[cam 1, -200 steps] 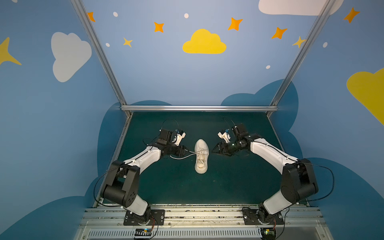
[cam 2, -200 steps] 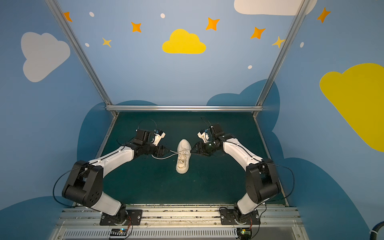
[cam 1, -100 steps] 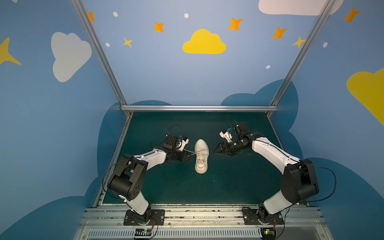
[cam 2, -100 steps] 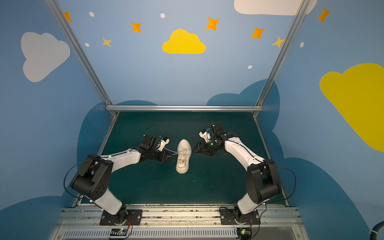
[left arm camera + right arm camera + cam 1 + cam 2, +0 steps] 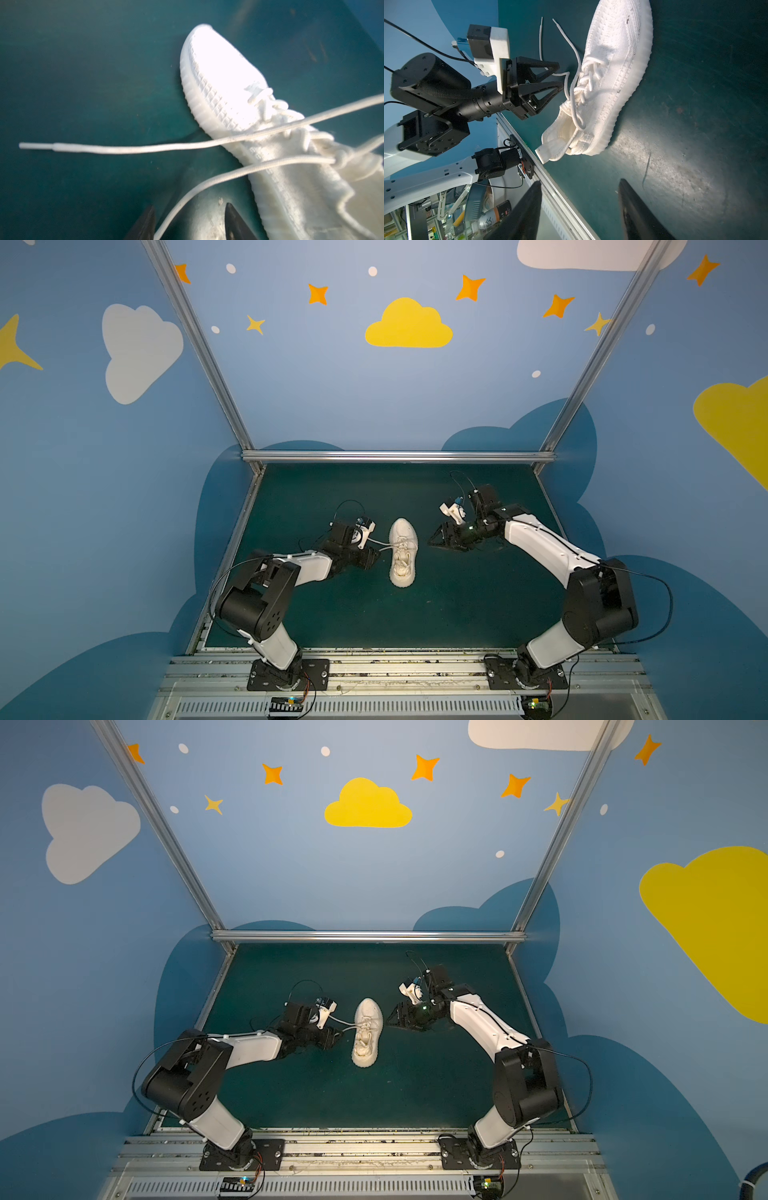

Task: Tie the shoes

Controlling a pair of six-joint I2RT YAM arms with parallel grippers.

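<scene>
While the small cream-white knit sneaker (image 5: pixel 402 551) stands on its ribbed sole in the middle of the dark green worktop (image 5: pixel 457 614), with its toe toward the back wall, my two claws sit low, one on each side of it. My left claw (image 5: pixel 190 223) is spread and is just beside the shoe. One long cream-white round lace (image 5: pixel 291 160) runs from the top of the shoe and passes between its two black fingers (image 5: pixel 145 226), but they are not pinching it. The other lace (image 5: pixel 104 149) stretches out above the worktop and ends in a stiff little tip. Both loose ends trail off to my left side. My right claw (image 5: pixel 579 187) is spread too, with nothing between its fingers. It is near the other side of the shoe and does not touch it.
</scene>
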